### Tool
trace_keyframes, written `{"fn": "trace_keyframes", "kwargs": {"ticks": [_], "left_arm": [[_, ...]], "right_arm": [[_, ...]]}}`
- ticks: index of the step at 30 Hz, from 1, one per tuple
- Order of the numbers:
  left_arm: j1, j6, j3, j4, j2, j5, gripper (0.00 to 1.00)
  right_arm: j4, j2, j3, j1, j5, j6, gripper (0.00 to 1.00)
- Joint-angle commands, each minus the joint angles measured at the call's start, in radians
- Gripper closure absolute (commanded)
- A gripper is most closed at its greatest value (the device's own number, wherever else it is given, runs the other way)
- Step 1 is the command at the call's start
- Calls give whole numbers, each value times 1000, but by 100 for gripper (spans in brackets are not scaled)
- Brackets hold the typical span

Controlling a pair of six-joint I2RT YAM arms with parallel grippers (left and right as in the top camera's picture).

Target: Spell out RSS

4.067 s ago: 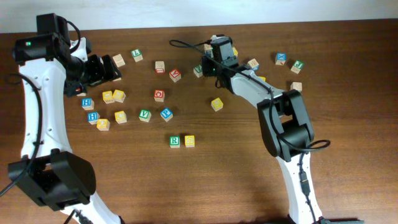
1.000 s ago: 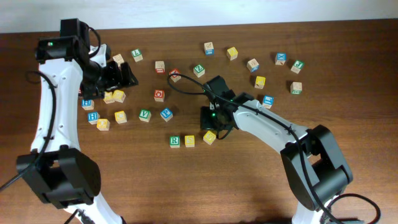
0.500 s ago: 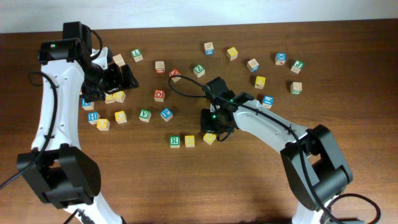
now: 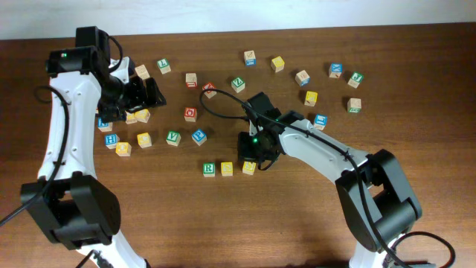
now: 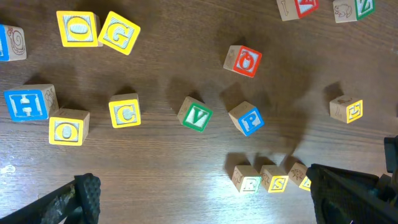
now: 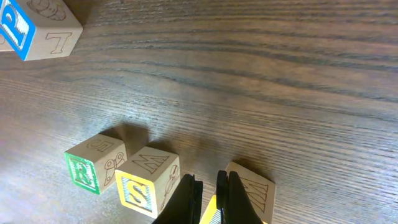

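Note:
A green R block (image 4: 209, 169) and a yellow S block (image 4: 227, 169) lie side by side at mid-table. Just right of them sits another yellow block (image 4: 249, 167), turned slightly askew. My right gripper (image 4: 253, 156) is shut, fingertips down against that block's left side. In the right wrist view the R block (image 6: 93, 165), S block (image 6: 146, 180) and skewed yellow block (image 6: 252, 196) flank the shut gripper (image 6: 208, 193). My left gripper (image 4: 154, 93) hovers open at the back left, holding nothing. Its view shows the R block (image 5: 249, 181) and S block (image 5: 276, 180).
Loose letter blocks lie scattered: green V (image 4: 172, 137), blue P (image 4: 198, 136), a red one (image 4: 190, 114), several yellow and blue ones at the left (image 4: 143, 139), and more along the back right (image 4: 310, 97). The right arm's cable (image 4: 223, 104) trails over the table.
The right gripper came from the back of the table to the row, and a yellow block now lies right of the S. Over the last second it edged slightly left.

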Motion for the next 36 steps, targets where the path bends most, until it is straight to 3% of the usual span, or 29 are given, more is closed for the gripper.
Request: {"fn": "trace_keyframes", "kwargs": {"ticks": [1,11,14,18,19,21,24,27,30,33,36], "left_arm": [[-17,-9,-11,0,-15,-7,1],[-31,-8,-12,-2,-15,-7,1],[-35,-9,-55,0,-15,-7,15],[-46,-9,-126,-1,-15,-2,61],[-60,-9,-150,-1,-15,0,79],[-109,-9,-220,5,-15,1,94],[-201,-50,-380,95,-15,-20,100],[-238,-137,-480,185,-15,-94,100],[-239,-141,-507,206,-15,-113,100],[-239,-148,-562,241,-15,-110,100],[-239,-147,-629,323,-15,-11,100]], "right_arm": [[3,5,-4,1,-34,-2,96],[-8,4,-3,-1,-58,-2,96],[-71,0,63,-19,-58,-10,96],[-276,-2,247,-37,-3,-74,96],[-360,-2,303,-51,31,-74,96],[-542,-2,363,-82,106,-75,96],[-670,0,314,-82,179,-126,96],[-553,0,188,-60,175,-78,96],[-373,1,69,-45,87,-62,96],[-362,1,54,-45,66,-61,96],[-346,1,46,-37,67,-60,96]]}}
